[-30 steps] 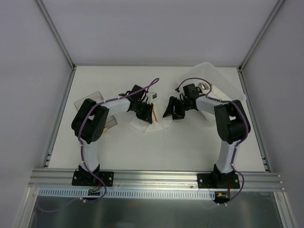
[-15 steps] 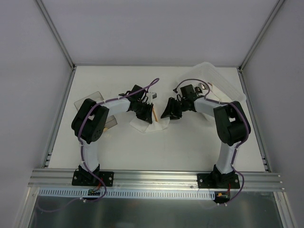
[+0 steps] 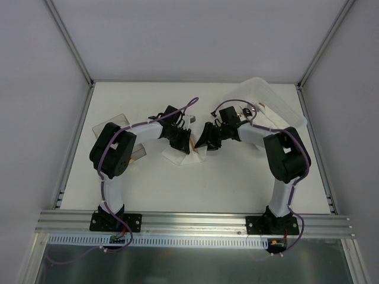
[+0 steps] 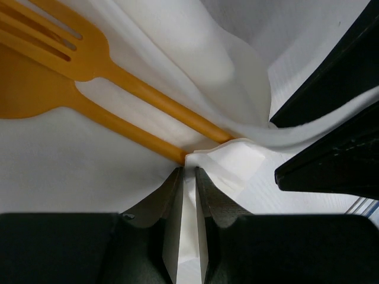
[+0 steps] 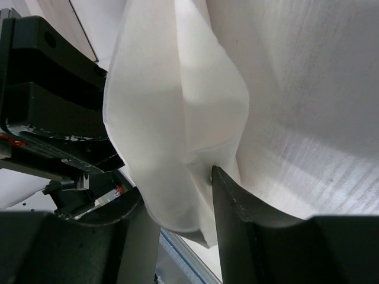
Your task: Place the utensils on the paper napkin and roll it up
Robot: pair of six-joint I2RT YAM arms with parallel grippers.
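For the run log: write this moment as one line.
left gripper: shut on paper napkin edge | right gripper: part open around paper napkin fold | utensils: lying on paper napkin

The utensils (image 4: 148, 92) lose their heads past the frame edge, far ahead of the left tool (image 4: 188, 173); their handle ends vanish under a napkin (image 4: 59, 165) fold at its tips.

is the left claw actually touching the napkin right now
Touching. The left wrist view shows the left claw shut on a fold of the paper napkin, with white paper pinched tight in it.
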